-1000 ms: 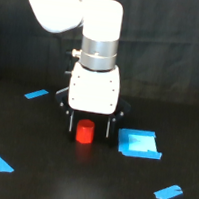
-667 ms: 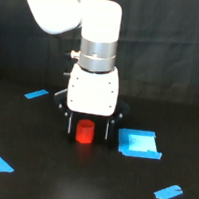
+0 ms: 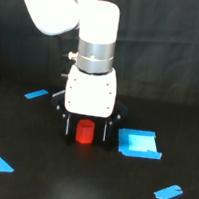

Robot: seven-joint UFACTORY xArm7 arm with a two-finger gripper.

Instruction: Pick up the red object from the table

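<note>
The open gripper has sunk lower, its fingers now straddling the red object on the table (not yet pinched), so closing looks next.

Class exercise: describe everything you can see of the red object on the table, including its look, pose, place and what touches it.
The red object is a small, plain, matte red-orange block with flat facets, like a hexagonal prism. It stands upright on the black table, directly under the white gripper, between its two dark jaws. Narrow gaps seem to show on both sides, so the jaws look open and not yet touching it. Only the table appears to touch it. The blue square patch lies apart, toward the exterior view's right.
</note>
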